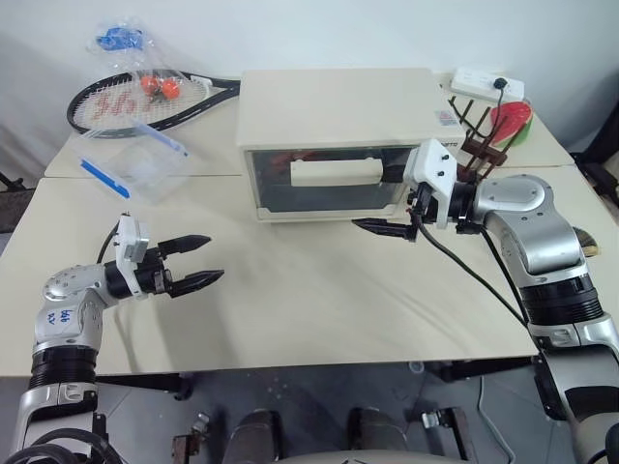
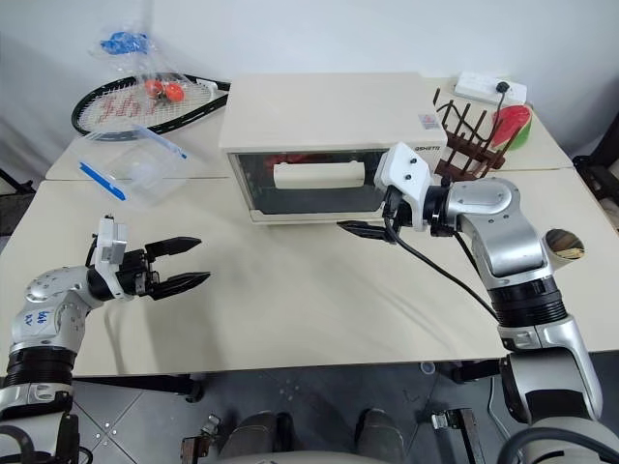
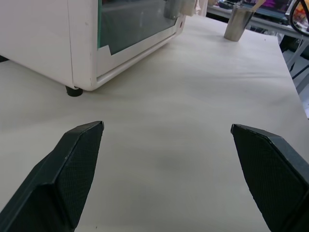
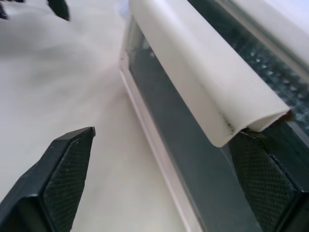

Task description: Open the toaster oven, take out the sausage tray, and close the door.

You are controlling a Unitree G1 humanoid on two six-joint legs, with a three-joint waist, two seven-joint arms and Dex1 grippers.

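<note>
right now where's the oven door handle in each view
Left eye view: the door handle is the cream bar across the glass door, just left of the right gripper.
Right eye view: same bar, on the toaster oven front.
Left wrist view: the handle is not clearly seen.
Right wrist view: the bar runs diagonally, close ahead of the open jaws.
Shared landmark: the oven's glass door.

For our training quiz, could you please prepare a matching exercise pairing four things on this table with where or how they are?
Things:
1. door
2. left gripper
3. tennis racket
4. clear plastic box

Places or states:
A. behind the box, at the table's far left
B. shut
C. open, over bare tabletop
D. left of the toaster oven

Pairs: 1-B, 2-C, 3-A, 4-D
</note>
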